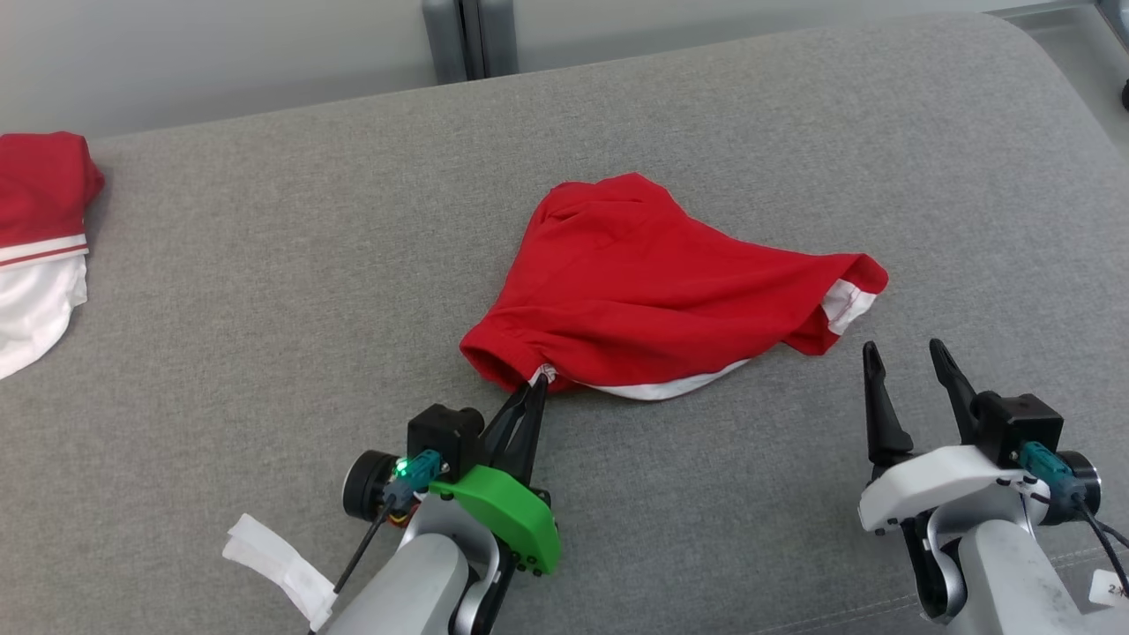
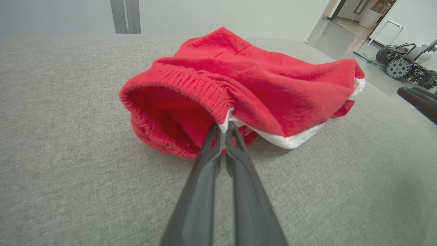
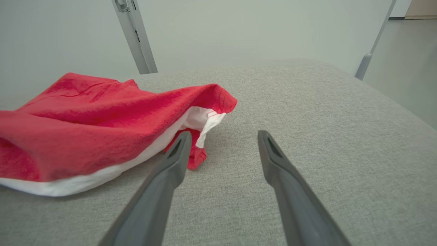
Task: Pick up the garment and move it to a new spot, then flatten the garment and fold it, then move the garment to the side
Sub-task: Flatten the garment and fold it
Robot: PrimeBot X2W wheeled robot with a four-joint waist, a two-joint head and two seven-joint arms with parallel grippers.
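Pinches with the left gripper (image 1: 540, 377), its long dark fingers (image 2: 235, 160) pressed together, the near rim of the elastic waistband (image 2: 191, 82) of the red shorts (image 1: 653, 282). Bites just where a scrap of white shows at the tips (a label or a cord end, cannot tell which). Leaves the waistband gaping toward the near left, with its upper rim raised off the cloth below. Holds the right gripper (image 1: 904, 348) spread wide and empty off to the right, tips just on the near side of the right-hand leg opening (image 1: 851, 295). Brings the left finger of that pair close beside the hem, though cannot tell whether touching. Has the shorts crumpled near the middle of the grey upholstered surface (image 1: 265, 309), with white trim (image 1: 670, 386) along the near edge and inside the leg opening. Shows, far off at the left edge, a second red and white garment (image 1: 40, 220), well apart from the shorts.
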